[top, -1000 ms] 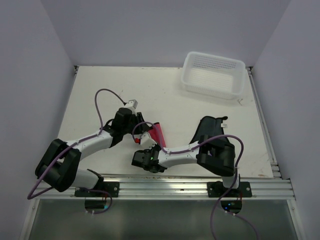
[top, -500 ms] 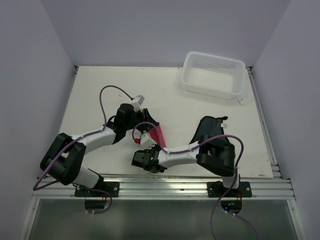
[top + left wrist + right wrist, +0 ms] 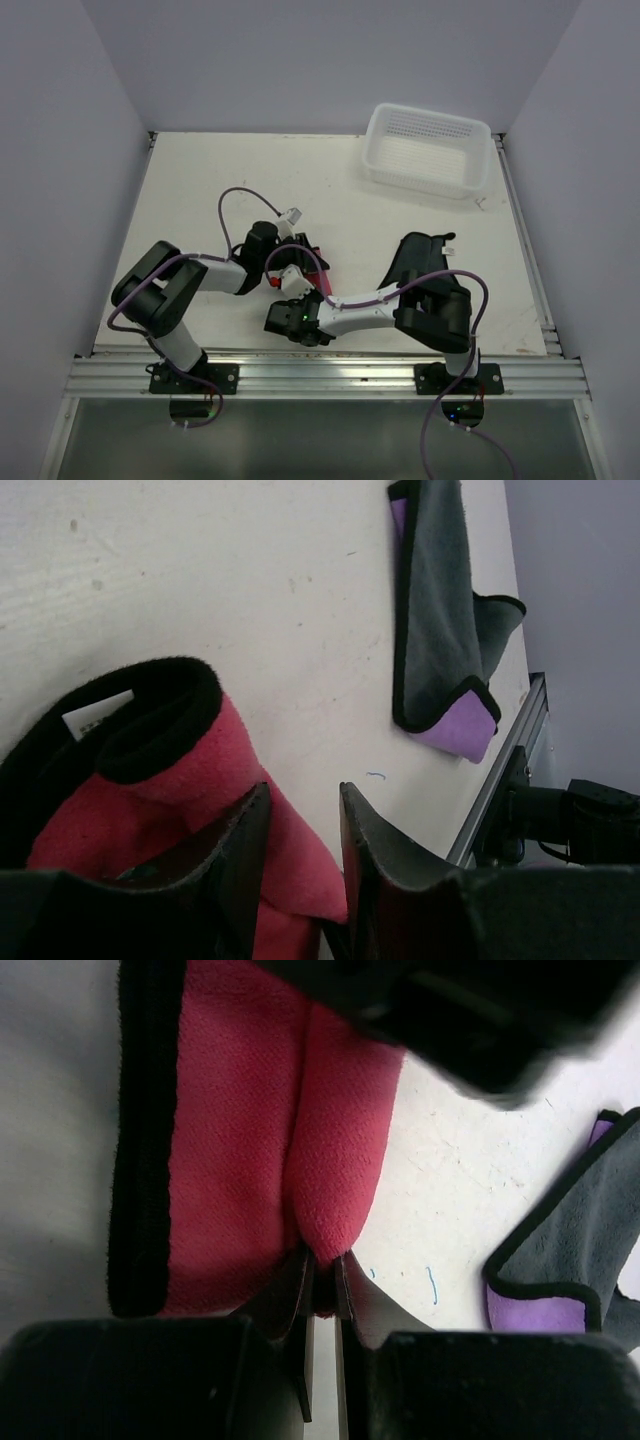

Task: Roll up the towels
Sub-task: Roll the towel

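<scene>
My right hand [image 3: 322, 1272], at the bottom of its wrist frame, is pinched shut on a fold of the soft pink-red fleece towel with black edging [image 3: 250, 1130]. My left hand [image 3: 300, 825] stands part open over the towel's rolled end, gripping nothing. The towel lies mid-surface. I judge it light, limp and compressible; take it by the thick roll. The purple-and-grey towel [image 3: 440, 610] lies apart, front right.

pink-red towel [image 3: 318, 268]: in the top view mostly covered by both wrists; cut off at the bottom edge in the left wrist view
purple towel [image 3: 575, 1270]: cut by the right edge in the right wrist view
left gripper [image 3: 470, 1020]: a blurred dark mass at the top edge
white basket [image 3: 428, 150]: empty
</scene>
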{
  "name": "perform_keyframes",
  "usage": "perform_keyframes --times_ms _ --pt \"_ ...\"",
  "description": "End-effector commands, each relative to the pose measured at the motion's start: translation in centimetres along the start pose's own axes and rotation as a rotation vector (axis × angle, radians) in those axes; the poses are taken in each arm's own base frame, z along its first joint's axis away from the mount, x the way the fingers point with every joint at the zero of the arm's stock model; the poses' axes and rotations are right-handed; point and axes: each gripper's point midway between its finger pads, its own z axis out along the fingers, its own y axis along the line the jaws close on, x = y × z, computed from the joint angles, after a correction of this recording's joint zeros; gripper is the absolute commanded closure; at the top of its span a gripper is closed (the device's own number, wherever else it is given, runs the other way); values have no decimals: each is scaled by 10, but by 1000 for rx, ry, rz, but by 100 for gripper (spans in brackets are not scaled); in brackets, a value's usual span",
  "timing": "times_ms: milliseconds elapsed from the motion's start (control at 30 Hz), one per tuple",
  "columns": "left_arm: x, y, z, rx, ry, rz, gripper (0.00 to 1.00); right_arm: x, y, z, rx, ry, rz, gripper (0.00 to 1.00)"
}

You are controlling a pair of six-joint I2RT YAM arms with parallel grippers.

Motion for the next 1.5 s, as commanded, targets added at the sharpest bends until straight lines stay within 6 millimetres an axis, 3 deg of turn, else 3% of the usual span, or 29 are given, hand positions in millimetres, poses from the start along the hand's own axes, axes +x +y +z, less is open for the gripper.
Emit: perform_keyframes --times_ms 0,200,367,567,800,1000,1033,1067,1133,1200,1433,1467 --pt "9 7 4 15 0 -15 62 21 18 3 -83 67 37 100" --pt "33 52 1 -153 44 -31 65 20 19 2 -110 76 84 100" --pt "46 71 -6 -225 57 -17 66 12 17 -2 -142 77 140 99" --pt "63 87 -12 -265 70 -31 68 -3 5 -15 -190 50 213 76" --pt "66 93 -14 -285 74 -26 68 -14 -14 -36 -267 15 316 50" --pt "66 94 -17 -296 67 -17 69 -28 -34 -50 -383 -32 519 49" --pt "67 95 -18 -297 69 -16 69 -35 -29 -54 -456 -34 585 49" --pt "68 95 -18 -297 68 -19 69 -27 -36 -43 -457 -12 633 51" --pt "68 95 -20 -296 65 -22 69 -41 -43 -43 -544 -31 752 52" --pt "67 93 -21 -291 58 -23 69 -35 -44 -37 -574 -4 792 53" --pt "68 89 -26 -285 49 -22 70 -39 -22 -27 -750 75 956 58" --pt "68 89 -26 -283 47 -22 70 -32 -17 -24 -761 104 962 58"
